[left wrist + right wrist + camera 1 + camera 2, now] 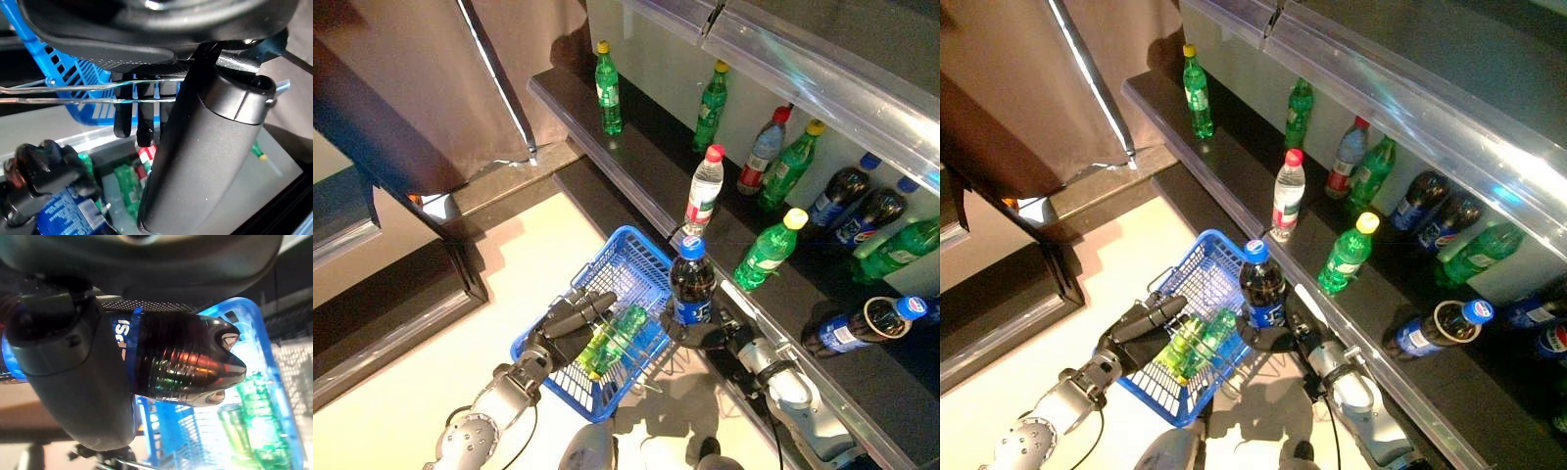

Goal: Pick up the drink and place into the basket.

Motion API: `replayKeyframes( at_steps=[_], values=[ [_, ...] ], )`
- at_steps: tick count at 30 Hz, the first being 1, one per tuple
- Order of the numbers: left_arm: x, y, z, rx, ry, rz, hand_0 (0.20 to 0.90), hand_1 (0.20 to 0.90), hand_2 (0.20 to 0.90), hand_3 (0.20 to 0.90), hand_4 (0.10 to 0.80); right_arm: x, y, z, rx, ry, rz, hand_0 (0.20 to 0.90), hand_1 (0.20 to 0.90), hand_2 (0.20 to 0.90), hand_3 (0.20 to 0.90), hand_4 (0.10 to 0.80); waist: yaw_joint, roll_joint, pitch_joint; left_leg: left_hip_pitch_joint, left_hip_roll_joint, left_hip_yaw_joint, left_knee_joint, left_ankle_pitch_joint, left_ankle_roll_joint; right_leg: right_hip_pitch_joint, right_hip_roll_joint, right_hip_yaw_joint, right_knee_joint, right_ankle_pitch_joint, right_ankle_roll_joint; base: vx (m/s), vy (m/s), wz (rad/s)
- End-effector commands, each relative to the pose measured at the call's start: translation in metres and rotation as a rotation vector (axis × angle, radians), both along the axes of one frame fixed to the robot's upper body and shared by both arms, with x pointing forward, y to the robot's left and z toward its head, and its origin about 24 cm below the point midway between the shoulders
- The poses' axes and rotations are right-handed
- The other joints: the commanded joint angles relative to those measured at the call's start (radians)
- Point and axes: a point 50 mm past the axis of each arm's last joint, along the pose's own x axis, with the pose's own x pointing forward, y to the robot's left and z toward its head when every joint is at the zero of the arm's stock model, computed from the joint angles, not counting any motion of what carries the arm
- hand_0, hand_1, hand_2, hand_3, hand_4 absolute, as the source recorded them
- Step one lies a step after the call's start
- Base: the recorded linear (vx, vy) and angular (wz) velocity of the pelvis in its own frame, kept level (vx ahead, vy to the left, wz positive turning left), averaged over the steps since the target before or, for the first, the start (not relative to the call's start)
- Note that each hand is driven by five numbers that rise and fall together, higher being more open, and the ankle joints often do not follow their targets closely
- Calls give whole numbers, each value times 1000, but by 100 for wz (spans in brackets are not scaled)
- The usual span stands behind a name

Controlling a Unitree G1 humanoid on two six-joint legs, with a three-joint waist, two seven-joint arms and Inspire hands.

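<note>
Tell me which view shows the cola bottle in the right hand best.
The left eye view: the whole cola bottle shows upright, held low by the right hand at the blue basket's rim. The right eye view matches. The right wrist view shows only its base and part of its label; the left wrist view only its label.

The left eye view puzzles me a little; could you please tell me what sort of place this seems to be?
Probably a shop drinks aisle, or a mock-up of one. A long dark shelf carries spaced plastic drink bottles, such as a green yellow-capped bottle, and the left hand holds a blue plastic shopping basket by its wire handles.
</note>
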Motion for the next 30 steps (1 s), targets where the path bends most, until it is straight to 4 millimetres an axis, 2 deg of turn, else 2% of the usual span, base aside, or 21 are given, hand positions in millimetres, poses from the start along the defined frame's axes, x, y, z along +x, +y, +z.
replayKeyframes(
  at_steps=[1,5,7,12,15,19,22,26,30],
  values=[
    [8,-28,114,-297,-586,-174,300,300,300,200,100,16,27,25,-5,-166,94,300,300,300,200,100,12,16,-210,143,63,27,4,-175,-47,-107,-1,-7,-4,60,-25,23,-24,6],
    [10,-34,117,-298,-588,-220,300,300,300,200,100,24,22,8,-186,-110,57,300,300,300,200,100,24,14,-212,142,64,20,4,-174,-51,-104,-2,-13,-4,60,-26,16,-18,9],
    [11,-40,118,-297,-572,-247,300,300,300,200,100,30,16,-2,-331,-79,52,300,300,300,200,100,31,11,-214,141,63,18,4,-174,-52,-101,-3,-17,-4,59,-26,6,-12,2],
    [15,-52,118,-278,-531,-301,300,300,300,200,100,59,6,9,-660,-72,55,300,300,300,200,100,48,3,-214,142,63,9,4,-170,-57,-94,-4,-26,-4,63,-23,12,-10,0],
    [17,-59,117,-272,-523,-325,300,300,300,200,100,73,7,15,-767,-59,74,300,300,300,200,100,58,-1,-213,143,64,4,4,-170,-60,-89,-5,-32,-4,62,-24,38,-19,3],
    [15,-72,120,-270,-518,-368,300,300,300,200,100,87,11,13,-965,-24,140,300,300,300,200,100,78,-7,-216,142,65,-1,4,-170,-61,-84,-7,-42,-4,61,-24,41,-10,7],
    [13,-79,122,-271,-507,-395,300,300,300,200,100,93,16,15,-1087,-28,185,300,300,300,200,100,89,-8,-217,138,65,-6,4,-169,-61,-83,-9,-46,-4,60,-25,29,-3,13],
    [13,-95,120,-247,-470,-461,300,300,300,200,100,107,44,31,-1226,-96,249,300,300,300,200,100,109,-7,-208,127,62,-19,4,-164,-61,-85,-10,-51,-4,62,-27,1,-5,5],
    [12,-107,118,-224,-462,-498,300,300,300,200,100,111,67,42,-1286,-138,329,300,300,300,200,100,122,-5,-207,122,58,-29,4,-161,-61,-84,-12,-56,-4,62,-28,11,8,6]
  ],
)
